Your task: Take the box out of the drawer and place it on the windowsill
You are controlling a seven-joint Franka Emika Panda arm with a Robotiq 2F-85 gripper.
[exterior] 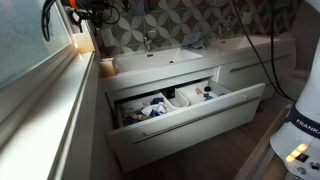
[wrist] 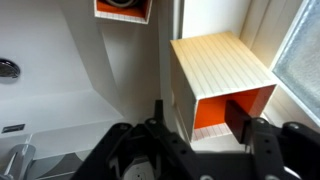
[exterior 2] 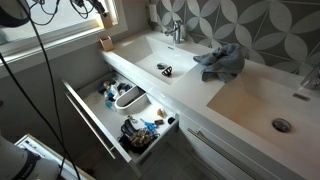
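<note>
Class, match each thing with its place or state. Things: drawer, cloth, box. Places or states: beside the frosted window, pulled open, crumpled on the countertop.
Things:
1. drawer
2. cloth
3. box

Places or states:
A. beside the frosted window
B. pulled open
C. crumpled on the countertop

Pairs: 1-B, 2-C, 3-A.

A crumpled blue-grey cloth (exterior 2: 220,62) is lying on the white countertop (exterior 2: 190,95) between the two basins. A chrome faucet (exterior 2: 176,30) is standing behind the shallower basin (exterior 2: 145,52), where a small dark object (exterior 2: 165,69) is resting. A round drain (exterior 2: 282,125) is showing in the other basin (exterior 2: 250,100). Grey petal-patterned tiles (exterior 2: 250,25) are covering the wall behind. Black cables (exterior 2: 38,60) are dangling at the side. Below the counter edge, a white oval dish (exterior 2: 128,97) is sitting among jumbled toiletries (exterior 2: 140,130).
</note>
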